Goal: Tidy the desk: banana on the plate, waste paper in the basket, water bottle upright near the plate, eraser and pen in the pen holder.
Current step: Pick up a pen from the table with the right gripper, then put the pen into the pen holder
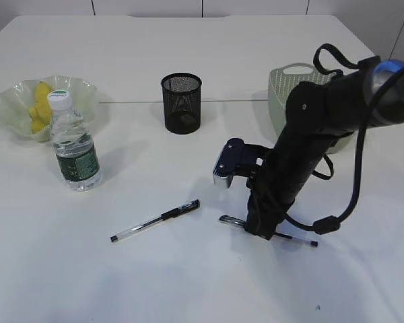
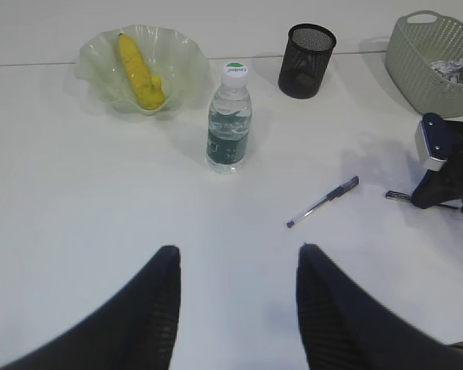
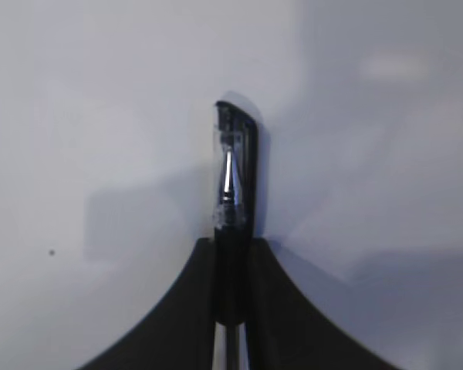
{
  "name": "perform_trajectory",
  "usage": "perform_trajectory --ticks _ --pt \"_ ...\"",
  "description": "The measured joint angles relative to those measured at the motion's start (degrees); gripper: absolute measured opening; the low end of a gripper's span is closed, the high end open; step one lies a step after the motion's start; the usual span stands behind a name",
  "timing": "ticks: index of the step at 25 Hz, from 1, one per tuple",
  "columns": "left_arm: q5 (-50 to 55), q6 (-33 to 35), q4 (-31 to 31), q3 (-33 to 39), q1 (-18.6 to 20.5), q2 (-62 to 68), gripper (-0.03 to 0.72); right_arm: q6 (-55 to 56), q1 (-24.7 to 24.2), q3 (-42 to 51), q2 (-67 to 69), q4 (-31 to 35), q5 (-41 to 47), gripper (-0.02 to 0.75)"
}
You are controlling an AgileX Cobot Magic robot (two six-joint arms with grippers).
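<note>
A white desk [image 1: 188,276]. Beside the black mesh pen holder [image 1: 182,102] stand a pale green ruffled plate [image 2: 92,65] holding the speckled yellow banana [image 2: 136,68], an upright clear water bottle [image 1: 73,142], and a sage-green basket [image 2: 417,65] with crumpled waste paper [image 2: 457,69] inside. In front of the holder, the right gripper [image 3: 231,266] is clenched on a clear pen [image 3: 234,166] with a black cap and silver clip, lying on the desk. A second pen [image 1: 155,221] lies just left of it. The left gripper [image 2: 235,297] hangs parted, grasping nothing.

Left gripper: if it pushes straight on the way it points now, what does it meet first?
Probably nothing close: bare desk lies ahead of the left gripper, its fingers apart. The water bottle stands nearest that line, though depth is unclear.
</note>
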Motion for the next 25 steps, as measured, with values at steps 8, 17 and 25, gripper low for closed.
perform_trajectory --ticks 8,17,25 --pt "0.0 0.0 0.0 0.0 0.0 0.0 0.332 1.5 0.0 -10.45 0.91 5.98 0.73 0.045" --pt "0.0 0.0 -0.1 0.0 0.0 0.0 0.326 2.01 0.0 -20.45 1.15 7.42 -2.01 0.044" --pt "-4.51 0.0 4.05 0.0 0.0 0.0 0.326 2.82 0.0 -21.93 1.15 7.55 -11.98 0.044"
